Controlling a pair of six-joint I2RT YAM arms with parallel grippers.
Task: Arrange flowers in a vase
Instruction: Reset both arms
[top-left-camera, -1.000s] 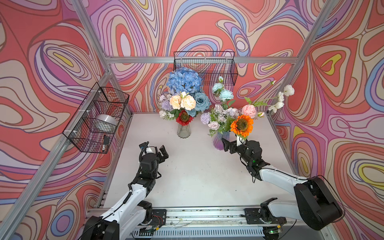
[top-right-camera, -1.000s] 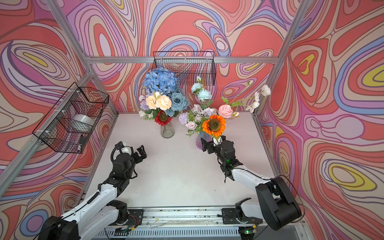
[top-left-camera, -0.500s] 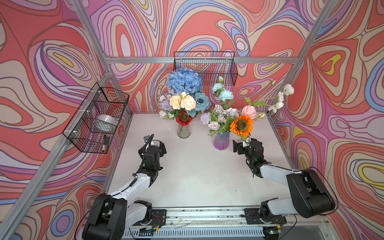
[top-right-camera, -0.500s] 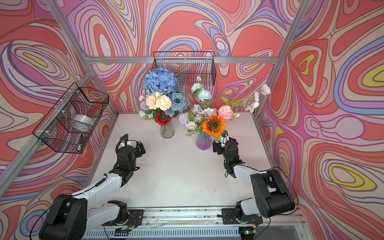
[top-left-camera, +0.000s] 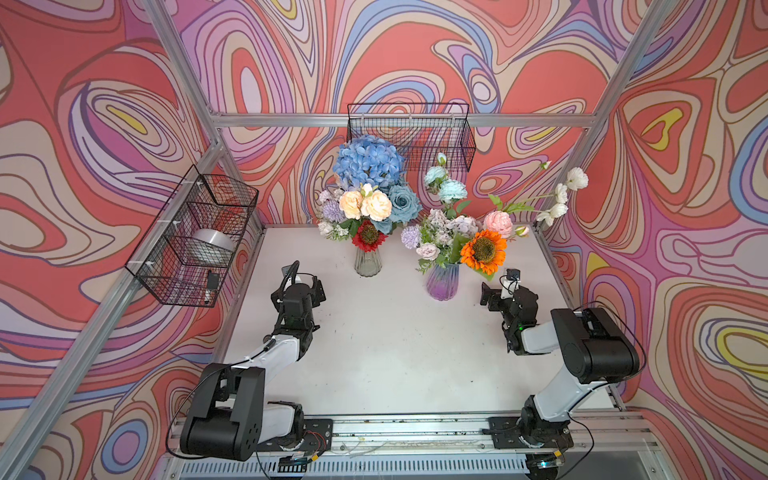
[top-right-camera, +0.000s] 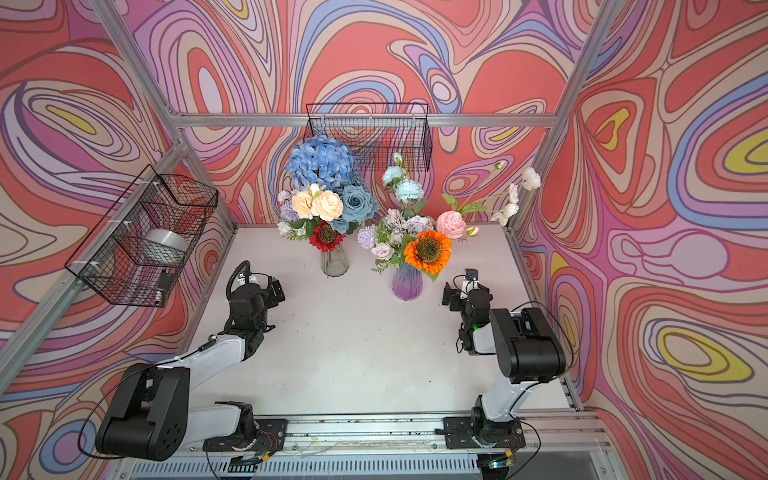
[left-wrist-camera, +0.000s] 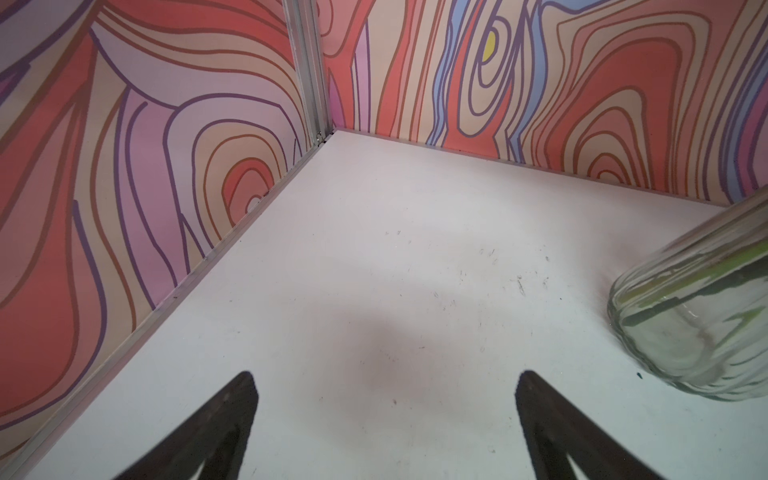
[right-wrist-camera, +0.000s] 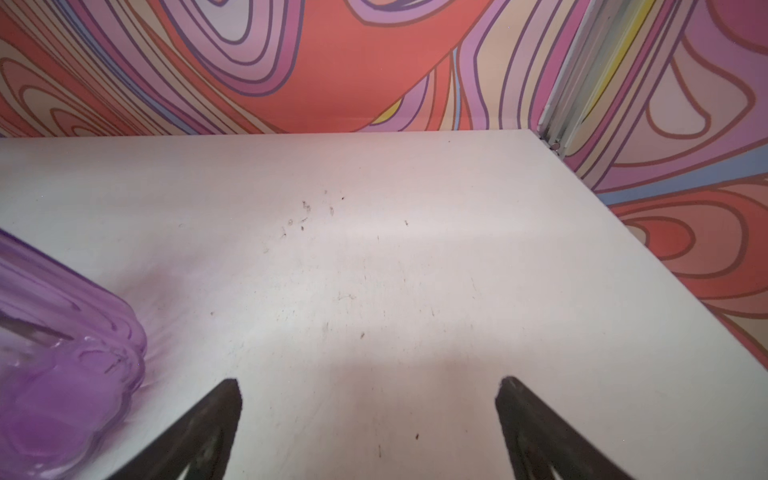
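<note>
Flowers (top-left-camera: 483, 249) apart from right gripper (top-left-camera: 498, 291)

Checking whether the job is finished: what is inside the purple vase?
The purple vase holds flowers: an orange sunflower, a pink bloom, a lilac pompom, aqua blooms. Its mouth is hidden by leaves; tinted glass blurs the stems inside.

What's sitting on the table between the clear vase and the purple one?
Nothing: both top views show only bare white table between the clear vase and the purple vase.
</note>
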